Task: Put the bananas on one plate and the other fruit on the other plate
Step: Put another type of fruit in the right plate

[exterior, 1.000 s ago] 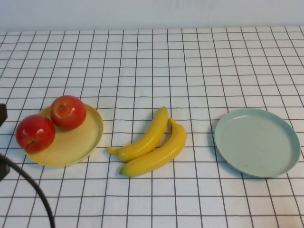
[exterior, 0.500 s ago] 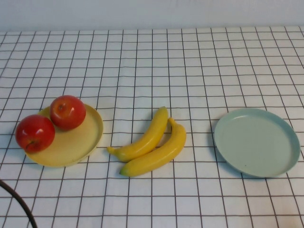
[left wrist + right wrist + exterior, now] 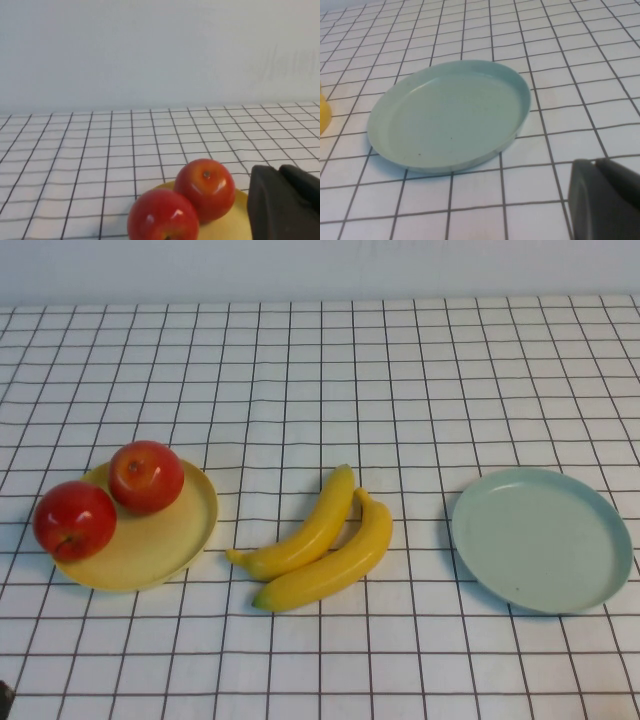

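Bananas (image 3: 318, 543) lay side by side and touching at the centre of the high view, directly on the table (image 3: 400, 380) with its white, black-gridded cloth, their long curves running from lower left to upper right. They sat between the two plates and on neither of them.

At the left of that frame the pale yellow plate (image 3: 170, 540) carried both red apples: one apple (image 3: 146, 476) rested on the plate's far part, the other apple (image 3: 74, 520) sat at the plate's left rim and overhung it, the two apples touching or nearly so. At the right of the frame the pale blue-green plate (image 3: 540, 538) held nothing and stood well apart from the bananas.

In the high view only a bit of the left arm showed, at the lower left corner. The left hand (image 3: 285, 205) appeared only as a dark shape in the lower right of the left wrist view, near the apples and the yellow plate; it was closed and held nothing. The right hand (image 3: 602, 200) showed likewise as a dark shape in the lower right of the right wrist view, just beside the blue-green plate, and it too was closed and held nothing.
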Robot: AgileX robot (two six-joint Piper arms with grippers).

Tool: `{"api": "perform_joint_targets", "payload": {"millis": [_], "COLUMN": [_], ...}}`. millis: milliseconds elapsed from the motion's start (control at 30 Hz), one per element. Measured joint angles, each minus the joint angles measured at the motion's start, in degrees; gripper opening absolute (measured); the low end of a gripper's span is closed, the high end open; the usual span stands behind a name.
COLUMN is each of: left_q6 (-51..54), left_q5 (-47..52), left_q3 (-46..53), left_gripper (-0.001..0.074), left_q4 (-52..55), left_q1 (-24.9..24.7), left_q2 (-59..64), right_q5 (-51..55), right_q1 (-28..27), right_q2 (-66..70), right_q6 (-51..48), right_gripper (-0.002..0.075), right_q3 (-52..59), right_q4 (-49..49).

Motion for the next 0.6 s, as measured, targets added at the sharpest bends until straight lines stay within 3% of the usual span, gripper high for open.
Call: {"api": "perform_joint_targets", "payload": {"millis": [233, 600], "left_q6": [3.58, 10.59], "left_q5": [1.19, 21.09], "left_q3": [9.79, 11.05], "left_gripper": [-0.0003, -0.0004], "left_q4": [-4.38, -6.18], "left_q1": [8.13, 8.68], "left_q2": [-10.74, -16.16], "right_q5": [0.00, 0.00], "right_q1": [0.00, -0.16], "right_q2": [0.00, 0.00], "right_q6": [0.00, 0.00], "right_gripper": [-0.0017, -0.0017], "right_q3": [0.00, 0.00], "right_q4": [0.00, 0.00]}}
